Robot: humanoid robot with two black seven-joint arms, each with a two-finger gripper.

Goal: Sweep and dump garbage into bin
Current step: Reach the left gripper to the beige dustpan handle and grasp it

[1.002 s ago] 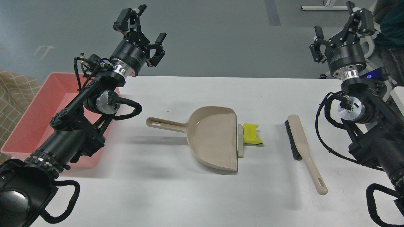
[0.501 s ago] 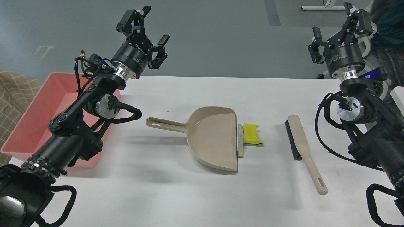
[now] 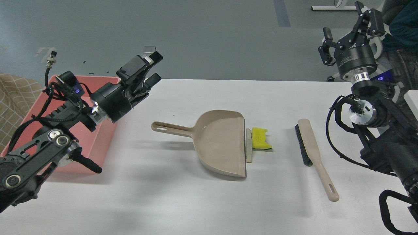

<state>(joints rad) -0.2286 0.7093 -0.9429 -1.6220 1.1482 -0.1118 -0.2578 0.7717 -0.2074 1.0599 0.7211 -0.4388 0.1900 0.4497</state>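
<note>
A beige dustpan (image 3: 218,143) lies flat in the middle of the white table (image 3: 183,199), handle pointing left, mouth facing right. The garbage lies at its mouth: a thin beige-grey strip (image 3: 249,146) against the lip and a bright yellow notched sponge piece (image 3: 260,138) just right of it. The pink bin (image 3: 106,140) stands at the table's left edge, partly hidden by my left arm. My left gripper (image 3: 148,71) is open and empty, above the bin's far right corner, pointing right. My right gripper (image 3: 349,27) is open and empty, raised high at the far right.
A beige hand brush (image 3: 314,153) with black bristles lies right of the garbage, handle toward the table's front. A checked cloth (image 3: 16,94) is beyond the bin at the left edge. Grey floor lies behind the table's back edge.
My left arm has swung down and turned; its gripper dropped from above the table's back edge to just over the bin's far right corner. The right arm has hardly moved.
</note>
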